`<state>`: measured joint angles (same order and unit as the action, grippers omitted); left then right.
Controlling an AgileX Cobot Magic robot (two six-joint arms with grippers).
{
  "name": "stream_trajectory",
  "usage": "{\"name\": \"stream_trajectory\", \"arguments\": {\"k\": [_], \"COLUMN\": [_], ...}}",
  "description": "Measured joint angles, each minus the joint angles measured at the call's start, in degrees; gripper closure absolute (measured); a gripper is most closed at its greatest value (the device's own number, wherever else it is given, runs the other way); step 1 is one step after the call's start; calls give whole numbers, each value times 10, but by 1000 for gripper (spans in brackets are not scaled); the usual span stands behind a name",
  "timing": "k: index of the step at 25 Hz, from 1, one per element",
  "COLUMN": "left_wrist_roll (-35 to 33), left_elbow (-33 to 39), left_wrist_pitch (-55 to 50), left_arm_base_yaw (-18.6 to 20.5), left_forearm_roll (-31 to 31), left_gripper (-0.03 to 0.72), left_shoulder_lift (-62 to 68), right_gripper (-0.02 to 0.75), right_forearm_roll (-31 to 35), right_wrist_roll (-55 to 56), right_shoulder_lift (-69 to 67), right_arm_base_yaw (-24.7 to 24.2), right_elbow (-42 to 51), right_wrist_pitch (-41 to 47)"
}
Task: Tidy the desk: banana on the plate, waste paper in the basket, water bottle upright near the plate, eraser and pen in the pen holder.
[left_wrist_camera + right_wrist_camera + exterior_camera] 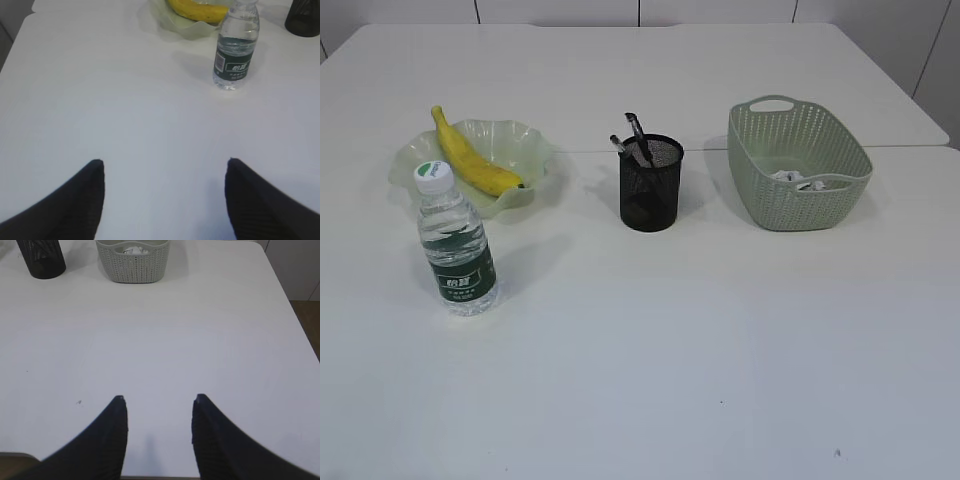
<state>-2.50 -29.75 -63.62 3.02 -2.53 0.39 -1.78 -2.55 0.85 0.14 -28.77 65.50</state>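
The banana (470,157) lies on the pale-green plate (525,139) at the far left; both also show in the left wrist view, banana (197,10) and plate (172,21). The water bottle (455,243) stands upright just in front of the plate and shows in the left wrist view (235,47). The black pen holder (651,185) holds pens (637,135); the eraser is hidden. The basket (798,165) at the right holds the waste paper (798,180), also seen in the right wrist view (134,249). My left gripper (165,162) and right gripper (157,397) are open and empty above the bare desk (700,340).
The desk's right edge and the floor beyond show in the right wrist view (300,315). A seam (590,152) crosses the desk behind the pen holder. Neither arm shows in the exterior view.
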Motion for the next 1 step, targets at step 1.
{"name": "stream_trajectory", "arguments": {"k": [1], "left_wrist_roll": [0], "left_elbow": [0], "left_wrist_pitch": [0], "left_arm_base_yaw": [0], "left_forearm_roll": [4], "left_gripper": [160], "left_shoulder_lift": [0], "right_gripper": [413], "right_forearm_roll": [0], "right_wrist_roll": [0], "right_shoulder_lift": [0], "right_arm_base_yaw": [0], "right_elbow": [0], "right_wrist_pitch": [0]}}
